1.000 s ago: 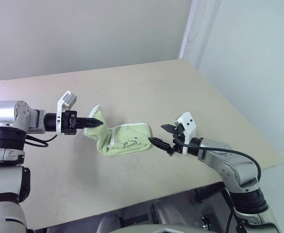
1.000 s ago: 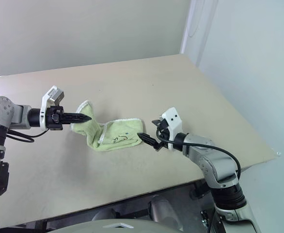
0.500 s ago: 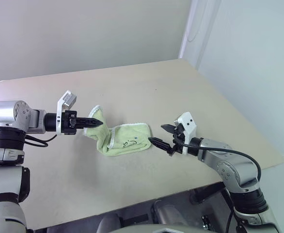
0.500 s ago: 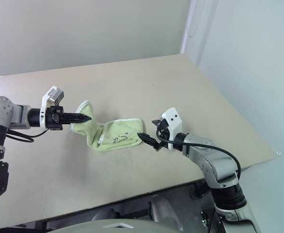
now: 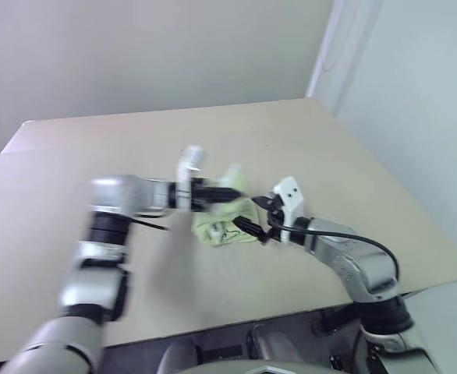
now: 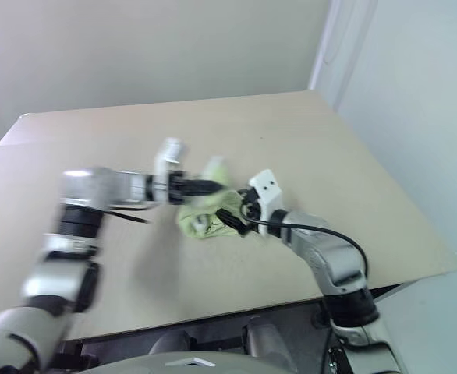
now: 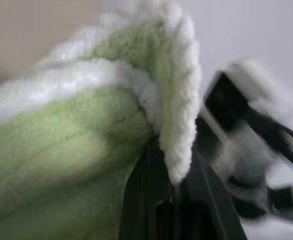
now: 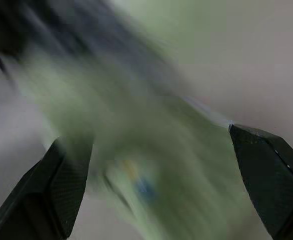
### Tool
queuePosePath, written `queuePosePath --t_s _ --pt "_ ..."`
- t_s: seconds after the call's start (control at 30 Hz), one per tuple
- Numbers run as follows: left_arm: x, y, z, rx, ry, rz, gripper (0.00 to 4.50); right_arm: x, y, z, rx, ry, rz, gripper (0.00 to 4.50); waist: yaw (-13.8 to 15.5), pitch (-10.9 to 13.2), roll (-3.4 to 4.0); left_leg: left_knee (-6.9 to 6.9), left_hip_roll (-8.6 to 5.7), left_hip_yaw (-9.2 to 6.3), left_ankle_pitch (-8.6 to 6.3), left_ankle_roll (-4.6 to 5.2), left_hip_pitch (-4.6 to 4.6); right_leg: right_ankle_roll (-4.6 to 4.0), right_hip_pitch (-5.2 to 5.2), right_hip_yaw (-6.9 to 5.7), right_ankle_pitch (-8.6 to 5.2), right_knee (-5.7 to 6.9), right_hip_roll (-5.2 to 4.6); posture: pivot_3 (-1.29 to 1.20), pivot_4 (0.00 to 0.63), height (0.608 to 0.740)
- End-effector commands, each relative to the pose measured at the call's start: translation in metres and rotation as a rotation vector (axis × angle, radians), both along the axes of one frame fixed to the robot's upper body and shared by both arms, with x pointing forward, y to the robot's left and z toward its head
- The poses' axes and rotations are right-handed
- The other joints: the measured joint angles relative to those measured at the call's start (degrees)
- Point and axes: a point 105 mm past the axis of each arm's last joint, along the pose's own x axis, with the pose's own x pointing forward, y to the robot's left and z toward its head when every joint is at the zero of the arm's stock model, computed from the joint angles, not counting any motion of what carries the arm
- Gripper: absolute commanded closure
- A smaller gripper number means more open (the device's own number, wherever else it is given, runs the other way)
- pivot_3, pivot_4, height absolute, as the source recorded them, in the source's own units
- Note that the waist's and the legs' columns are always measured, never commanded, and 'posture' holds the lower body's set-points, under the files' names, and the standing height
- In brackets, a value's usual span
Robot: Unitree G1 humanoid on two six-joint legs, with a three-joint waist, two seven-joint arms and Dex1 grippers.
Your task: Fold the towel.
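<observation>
With the left gripper (image 5: 236,192) pinched on a towel (image 5: 222,226) edge lifted above the tabletop (image 5: 306,148), lay it squarely over the half beside the wide-open, empty right gripper (image 5: 253,215).

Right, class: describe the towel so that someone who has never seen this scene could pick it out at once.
Start at the beige table; near its middle the two arms meet. Between them lies the towel, a small bunched light-green cloth with white edging, one end lifted by the shut left pincer. It is the one soft, coloured thing there.
</observation>
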Motion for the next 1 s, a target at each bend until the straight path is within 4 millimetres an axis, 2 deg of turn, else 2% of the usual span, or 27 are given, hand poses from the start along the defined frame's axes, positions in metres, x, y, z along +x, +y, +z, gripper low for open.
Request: queuePosePath --t_s 0.03,0.5,0.83,1.0 --pt "0.018 0.025 0.018 0.016 -0.105 0.112 4.46 0.007 -0.01 0.011 0.006 -0.057 -0.038 0.0 -1.4 0.0 0.09 -0.18 -0.01 0.08 0.0 0.01 -0.05 0.03 0.05 0.17 -0.01 0.1 0.03 0.0 0.0 0.74" --pt "0.012 0.039 0.012 0.08 -0.091 0.097 4.46 0.003 -0.011 0.009 -0.01 -0.059 -0.007 0.0 -1.3 0.0 0.15 -0.03 -0.08 -0.2 -0.01 0.02 0.12 0.11 0.05 0.11 -0.04 0.05 0.09 0.0 0.0 0.74" --pt "0.008 0.05 -0.003 0.216 -0.095 0.063 4.46 -0.003 -0.029 0.006 -0.062 -0.061 0.01 0.0 -1.3 0.0 0.14 -0.04 -0.08 -0.2 -0.01 0.02 0.13 0.11 0.05 0.11 -0.05 0.04 0.1 0.0 0.0 0.74" --pt "0.004 0.061 -0.008 0.313 -0.089 0.016 4.46 -0.012 -0.046 0.009 -0.078 -0.065 0.014 0.0 -1.3 0.0 0.14 -0.05 -0.08 -0.2 -0.01 0.02 0.12 0.12 0.04 0.11 -0.06 0.02 0.09 0.0 0.0 0.74"
